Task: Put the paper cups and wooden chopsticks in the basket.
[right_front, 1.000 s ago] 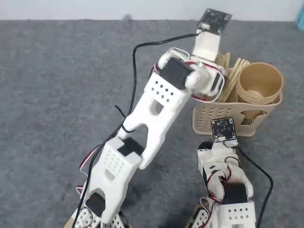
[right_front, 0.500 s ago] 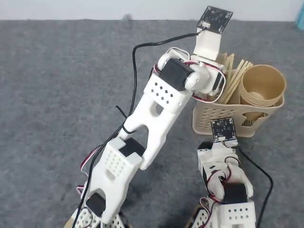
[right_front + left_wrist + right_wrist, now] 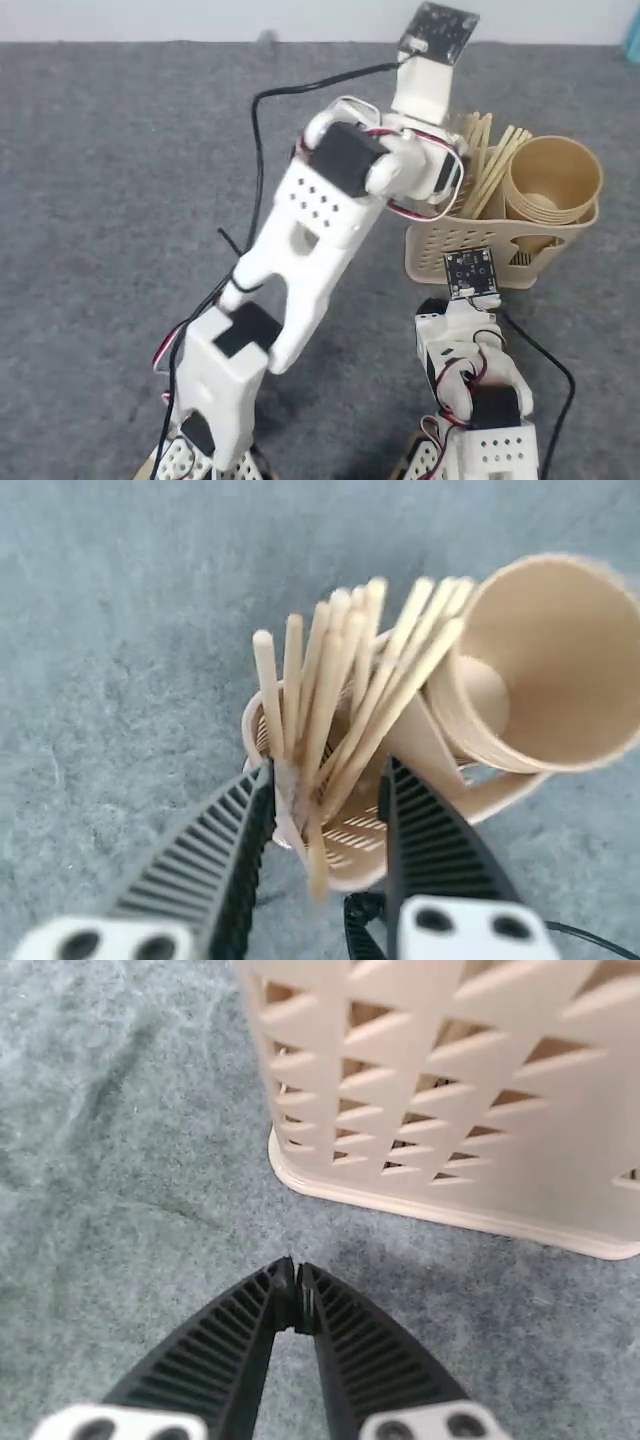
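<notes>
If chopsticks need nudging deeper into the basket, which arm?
Left. The left tool is open over the chopsticks in the basket; the right tool sits shut, low outside its wall.

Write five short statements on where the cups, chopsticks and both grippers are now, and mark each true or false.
1. The wooden chopsticks stand in the basket. True.
2. The paper cups lie on the floor beside the basket. False: they sit nested in the basket, next to the chopsticks.
3. The right gripper is shut, low in front of the basket's wall. True.
4. The left gripper is shut on a cup. False: it is open above the chopsticks and holds nothing.
5. The basket lies tipped on its side. False: it stands upright.
</notes>
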Robot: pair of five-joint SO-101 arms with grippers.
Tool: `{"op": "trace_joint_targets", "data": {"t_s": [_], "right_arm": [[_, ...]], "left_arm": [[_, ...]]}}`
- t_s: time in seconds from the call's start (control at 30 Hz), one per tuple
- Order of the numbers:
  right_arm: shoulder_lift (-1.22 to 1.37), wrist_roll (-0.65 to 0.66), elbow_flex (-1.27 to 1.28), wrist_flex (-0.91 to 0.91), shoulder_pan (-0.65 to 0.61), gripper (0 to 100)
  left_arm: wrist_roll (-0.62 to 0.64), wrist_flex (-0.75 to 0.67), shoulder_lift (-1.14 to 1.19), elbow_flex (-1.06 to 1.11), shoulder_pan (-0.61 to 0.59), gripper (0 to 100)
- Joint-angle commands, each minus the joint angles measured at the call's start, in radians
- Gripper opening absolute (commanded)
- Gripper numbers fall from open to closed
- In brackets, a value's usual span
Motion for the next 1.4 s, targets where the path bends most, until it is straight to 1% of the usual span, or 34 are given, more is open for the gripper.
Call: {"op": "trace_joint_targets", "data": {"t_s": [0.0,0.17,0.47,0.53,0.6,0.63,0.67,0.7,0.83,1.0,1.17,1.27,1.37], "right_arm": [[-0.019,0.012,0.002,-0.015,-0.001,0.8],[-0.019,0.012,0.002,-0.012,-0.001,0.8],[-0.019,0.012,0.002,-0.008,-0.001,0.8],[-0.019,0.012,0.002,-0.008,-0.001,0.8],[-0.019,0.012,0.002,-0.008,-0.001,0.8],[-0.019,0.012,0.002,-0.008,-0.001,0.8],[-0.019,0.012,0.002,-0.008,-0.001,0.8],[-0.019,0.012,0.002,-0.008,-0.001,0.8],[-0.019,0.012,0.002,-0.010,-0.001,0.8],[-0.019,0.012,0.002,-0.015,-0.001,0.8],[-0.019,0.012,0.002,-0.015,-0.001,0.8],[-0.019,0.012,0.002,-0.016,-0.001,0.8],[-0.019,0.012,0.002,-0.016,-0.001,0.8]], "left_arm": [[0.008,0.038,-0.077,0.073,-0.002,17],[-0.068,0.018,-0.077,0.243,0.003,17],[-0.055,-0.101,-0.077,0.386,-0.032,17],[-0.055,-0.127,-0.077,0.426,-0.026,14],[-0.057,-0.166,-0.077,0.449,-0.021,7],[-0.058,-0.187,-0.077,0.453,-0.018,2],[-0.058,-0.199,-0.077,0.453,-0.017,0],[-0.058,-0.204,-0.078,0.452,-0.017,2],[-0.057,-0.201,-0.092,0.438,-0.023,1],[-0.057,-0.104,-0.137,0.352,-0.084,1],[-0.038,0.037,-0.193,0.292,-0.187,1],[0.032,0.038,-0.247,0.338,-0.295,1],[0.044,0.038,-0.307,0.410,-0.394,1]]}}
